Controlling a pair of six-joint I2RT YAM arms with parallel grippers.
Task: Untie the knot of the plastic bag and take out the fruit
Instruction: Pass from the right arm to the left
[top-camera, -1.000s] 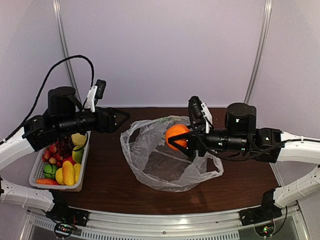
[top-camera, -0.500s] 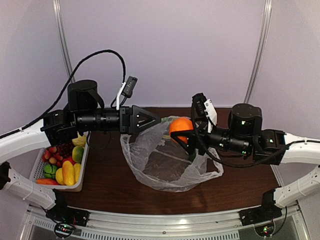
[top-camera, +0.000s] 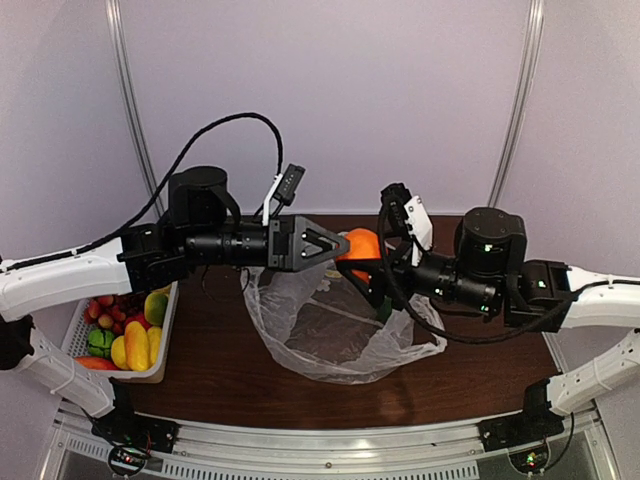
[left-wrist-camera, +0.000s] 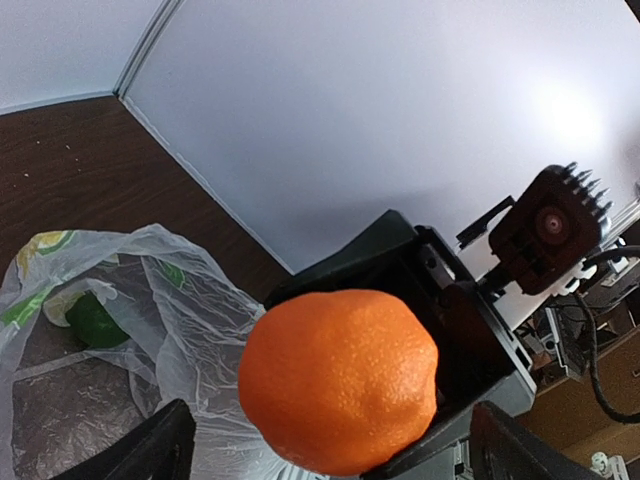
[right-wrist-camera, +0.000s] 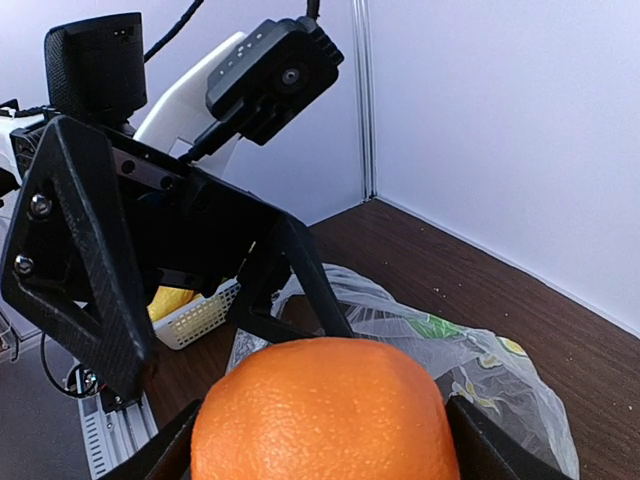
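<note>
Reaches over from the basket (top-camera: 68, 352), left pincer (top-camera: 338, 246) wide at the orange (top-camera: 366, 242) clamped in right pincer (top-camera: 365, 264); sets up handover.

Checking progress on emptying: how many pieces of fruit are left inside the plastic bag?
1: a green lime lies in the plastic bag, beneath the right gripper holding the orange. Crinkled folds could hide others.

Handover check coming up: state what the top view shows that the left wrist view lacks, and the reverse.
Top view only: the white basket with fruit at the left. Left wrist only: a plain look at the green lime lying in the plastic bag. Both: the orange gripped in the right claw above the bag, the open left claw facing it.
</note>
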